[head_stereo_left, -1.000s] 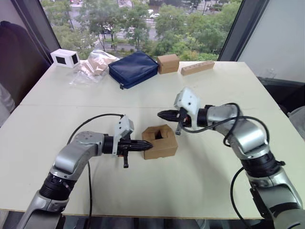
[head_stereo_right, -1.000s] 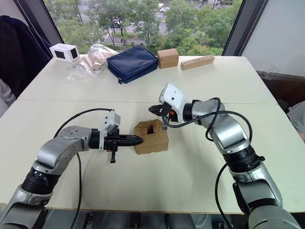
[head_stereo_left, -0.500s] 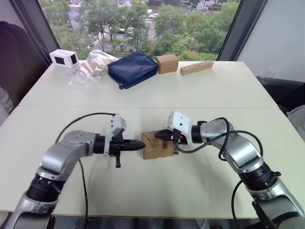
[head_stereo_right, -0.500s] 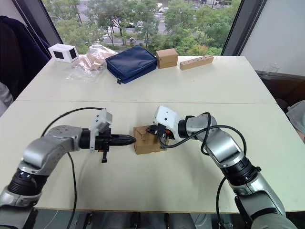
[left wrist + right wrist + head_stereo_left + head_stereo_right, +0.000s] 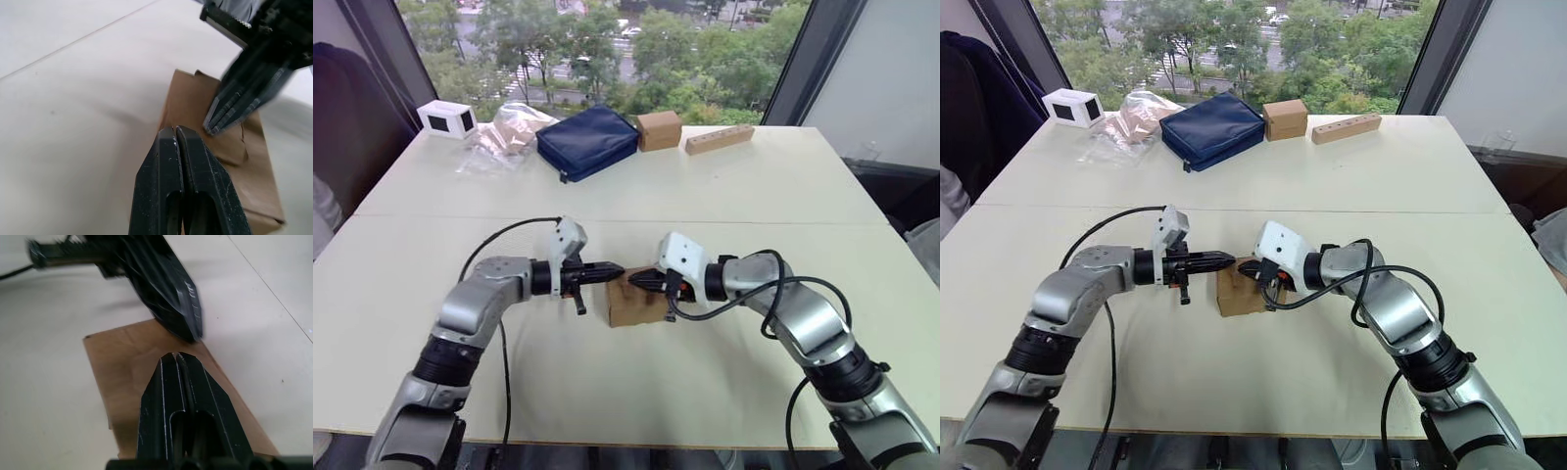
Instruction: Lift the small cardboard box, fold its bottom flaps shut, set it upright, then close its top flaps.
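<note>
The small cardboard box (image 5: 637,305) sits on the white table (image 5: 744,382) near its middle, also seen as a brown panel (image 5: 122,367) from the right wrist. The flaps on its upper face (image 5: 249,171) lie folded flat; its underside is hidden. My left gripper (image 5: 618,273) is shut, its tip at the box's upper left edge. My right gripper (image 5: 635,279) is shut too, tip resting on the folded flaps, nearly meeting the left tip. Neither holds anything.
At the table's far edge stand a white box with a black window (image 5: 445,118), a crumpled plastic bag (image 5: 504,132), a blue bag (image 5: 587,142), a taped brown cube (image 5: 659,129) and a wooden block (image 5: 719,139).
The box's raised flaps have been pressed flat. My right gripper came down and left onto the box top. My left gripper moved level from the box's side to its upper edge.
</note>
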`<state>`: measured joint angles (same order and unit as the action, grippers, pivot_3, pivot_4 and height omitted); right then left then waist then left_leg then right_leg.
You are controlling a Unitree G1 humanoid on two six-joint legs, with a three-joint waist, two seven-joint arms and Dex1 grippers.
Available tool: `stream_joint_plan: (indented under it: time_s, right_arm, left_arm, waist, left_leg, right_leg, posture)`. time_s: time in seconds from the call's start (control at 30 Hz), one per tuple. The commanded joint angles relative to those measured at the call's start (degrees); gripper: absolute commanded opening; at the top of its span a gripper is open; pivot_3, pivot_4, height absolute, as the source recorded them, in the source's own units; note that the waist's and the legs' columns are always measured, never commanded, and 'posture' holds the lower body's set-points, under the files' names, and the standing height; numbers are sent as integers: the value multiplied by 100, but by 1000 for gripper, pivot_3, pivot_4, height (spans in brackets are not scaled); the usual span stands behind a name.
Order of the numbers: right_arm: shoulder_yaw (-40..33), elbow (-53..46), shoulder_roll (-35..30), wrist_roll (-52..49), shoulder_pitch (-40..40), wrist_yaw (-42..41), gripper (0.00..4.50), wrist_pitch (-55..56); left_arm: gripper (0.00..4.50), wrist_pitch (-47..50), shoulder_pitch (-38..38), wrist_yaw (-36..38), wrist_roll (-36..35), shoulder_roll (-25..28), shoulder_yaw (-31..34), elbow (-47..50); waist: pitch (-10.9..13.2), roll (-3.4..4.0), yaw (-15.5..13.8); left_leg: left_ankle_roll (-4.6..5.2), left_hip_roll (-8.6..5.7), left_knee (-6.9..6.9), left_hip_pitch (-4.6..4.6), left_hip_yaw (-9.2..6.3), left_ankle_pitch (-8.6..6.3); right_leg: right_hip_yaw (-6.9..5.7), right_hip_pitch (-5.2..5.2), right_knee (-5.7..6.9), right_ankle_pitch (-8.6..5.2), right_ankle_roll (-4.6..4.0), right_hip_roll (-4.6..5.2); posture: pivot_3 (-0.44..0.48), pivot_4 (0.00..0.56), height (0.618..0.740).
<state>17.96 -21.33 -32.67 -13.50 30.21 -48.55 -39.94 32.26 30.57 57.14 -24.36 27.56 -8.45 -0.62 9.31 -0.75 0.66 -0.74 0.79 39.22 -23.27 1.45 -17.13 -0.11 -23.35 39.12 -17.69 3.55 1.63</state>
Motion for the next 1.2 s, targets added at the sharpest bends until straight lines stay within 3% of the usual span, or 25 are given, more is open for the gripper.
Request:
stream_joint_plan:
  time_s: [0.03,0.23,1.2]
  right_arm:
    - [-419,-481,-87,-295,3,-33,0,-108]
    - [-504,-757,-482,-442,-365,-262,0,-60]
    - [178,-239,-480,366,-258,-74,0,187]
  left_arm:
    - [41,-209,138,54,93,-102,-46,-149]
    - [41,-241,153,91,93,-173,-19,-229]
    - [41,198,-53,-140,-211,-338,163,37]
  waist:
    - [0,0,-2]
    - [0,0,-4]
    - [0,0,0]
  left_leg:
    - [0,0,0,0,0,0]
    - [0,0,0,0,-1,0]
    - [0,1,0,3,-1,0]
  right_leg:
    - [0,0,0,0,0,0]
    - [0,2,-1,0,0,1]
    - [0,3,0,0,0,-2]
  posture:
    - [0,150,740]
    - [0,150,740]
    - [0,150,740]
